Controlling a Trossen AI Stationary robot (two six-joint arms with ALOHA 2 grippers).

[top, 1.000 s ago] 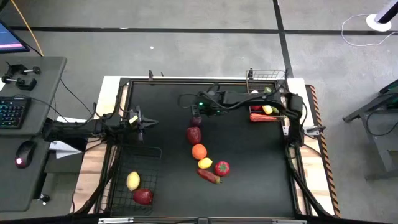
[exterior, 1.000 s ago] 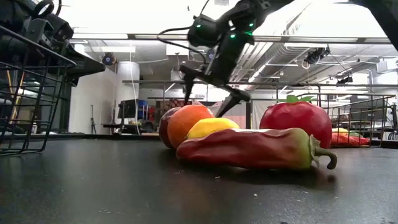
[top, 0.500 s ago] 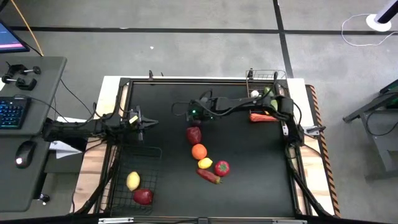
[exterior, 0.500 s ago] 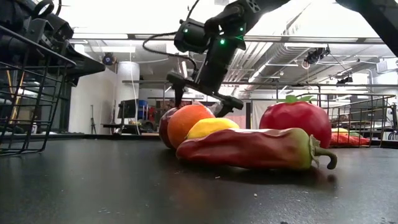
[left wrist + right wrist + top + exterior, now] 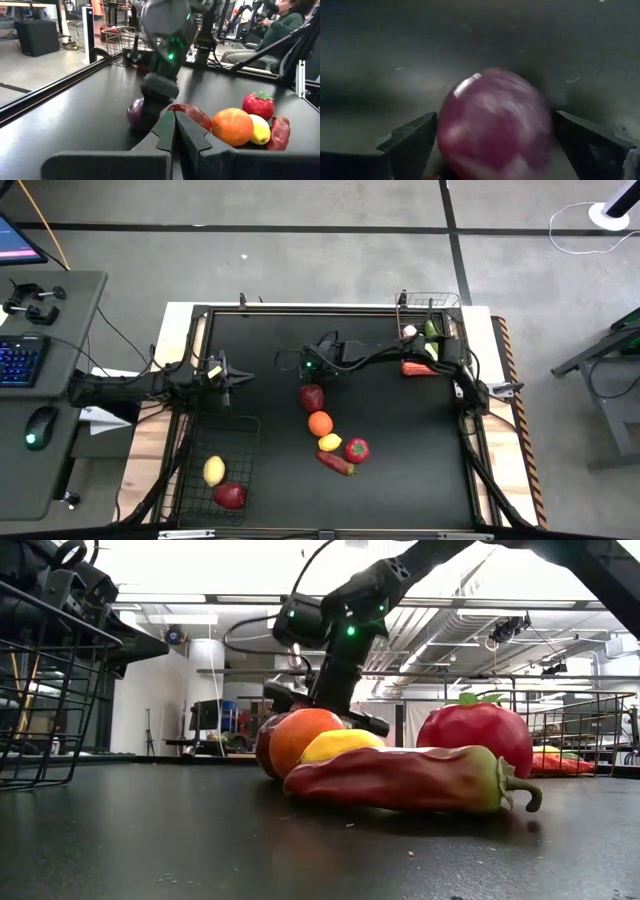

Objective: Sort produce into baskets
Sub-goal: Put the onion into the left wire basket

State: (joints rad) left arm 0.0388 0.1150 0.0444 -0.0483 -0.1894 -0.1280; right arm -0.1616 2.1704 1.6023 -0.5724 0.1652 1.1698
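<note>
My right gripper [image 5: 311, 372] is open and reaches down over a dark purple round fruit [image 5: 495, 122] on the table; one finger [image 5: 410, 142] stands on each side of it. The fruit also shows in the left wrist view [image 5: 134, 113]. Just nearer lie a dark red fruit [image 5: 312, 396], an orange [image 5: 320, 423], a yellow fruit [image 5: 329, 443], a red tomato [image 5: 356, 449] and a red pepper [image 5: 336, 463] in a row. My left gripper [image 5: 228, 376] is shut and empty, waiting at the table's left side. My right gripper comes at the purple fruit from above, pointing down, with its fingers close beside the fruit's two sides [image 5: 442, 135]. The fruit sits on the table. I cannot tell whether the fingers touch it.
The black wire basket [image 5: 190, 480] at the near left holds a yellow fruit [image 5: 214, 471] and a red one [image 5: 230, 496]. The metallic basket [image 5: 445, 301] at the far right holds several pieces. A person [image 5: 280, 20] sits beyond the table.
My right gripper has gone toward the table's left edge and down, coming low over the purple fruit behind the row of produce. The produce has stayed in place.
</note>
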